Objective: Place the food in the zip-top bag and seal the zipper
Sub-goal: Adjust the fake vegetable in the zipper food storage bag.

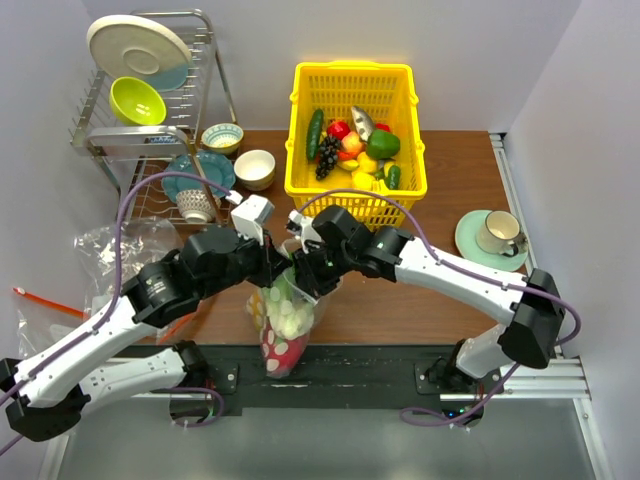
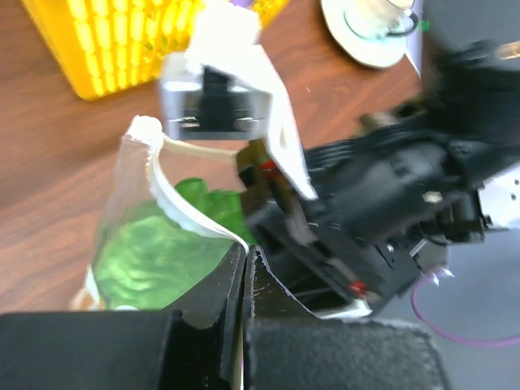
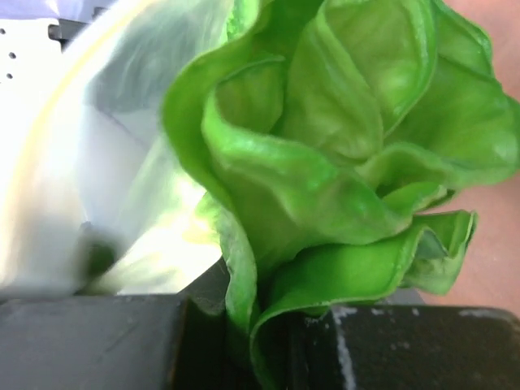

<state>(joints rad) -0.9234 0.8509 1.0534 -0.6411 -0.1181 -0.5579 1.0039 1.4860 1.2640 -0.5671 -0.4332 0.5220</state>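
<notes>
Close to the table's (image 1: 440, 300) near edge, the zip-top bag (image 1: 285, 325) hangs upright because the left gripper (image 2: 245, 258) is pinched together on its zipper (image 2: 175, 195), mouth upward (dragon fruit (image 1: 281, 352) lies inside); the right gripper (image 1: 303, 262), clamped on the lettuce (image 3: 325, 162), holds it at that mouth for stuffing in

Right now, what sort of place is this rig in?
Probably a mock kitchen set up as a lab bench: a dish rack, a basket of toy produce, and a cup.

No legible text, labels or numbers (any view).
</notes>
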